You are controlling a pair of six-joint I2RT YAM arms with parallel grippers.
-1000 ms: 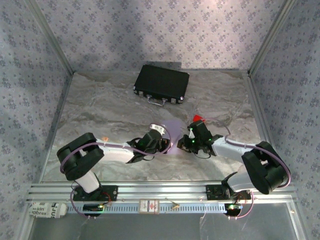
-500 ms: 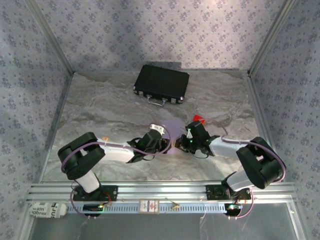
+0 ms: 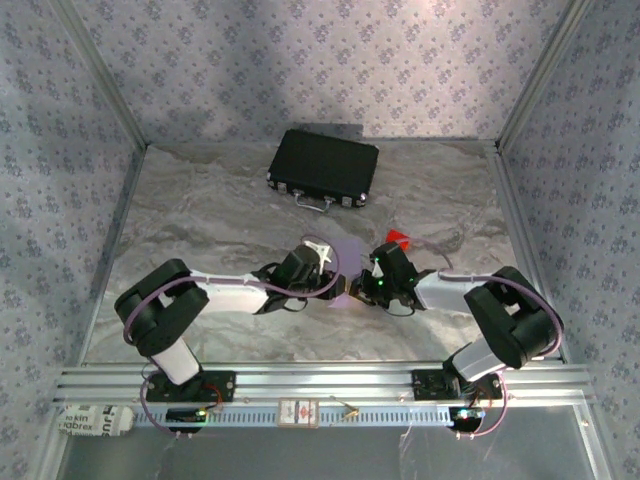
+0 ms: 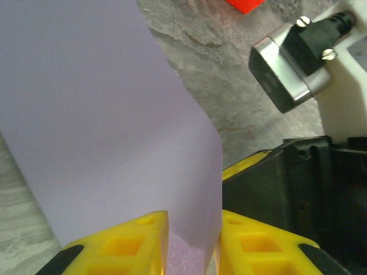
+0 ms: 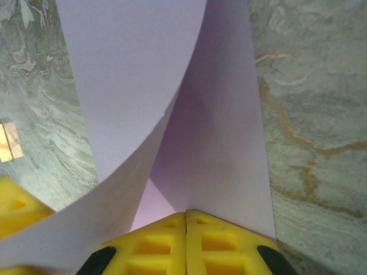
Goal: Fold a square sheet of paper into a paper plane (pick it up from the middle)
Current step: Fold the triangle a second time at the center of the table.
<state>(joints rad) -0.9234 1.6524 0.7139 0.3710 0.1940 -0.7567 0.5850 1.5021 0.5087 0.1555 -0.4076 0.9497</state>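
The sheet of paper [image 3: 347, 258] is sitting between the left gripper [image 3: 337, 288] and the right gripper [image 3: 360, 290], reaching ahead of both sets of fingertips. The small block [image 3: 397, 238] is lying on the table [image 3: 200, 220] just beyond the right gripper. The case [image 3: 323, 168] is resting well beyond both grippers.

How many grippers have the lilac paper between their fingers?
2. The left gripper, near the middle of the table, has the paper between parted fingers. The right gripper, facing it, is shut on the paper's edge. None seems hidden.
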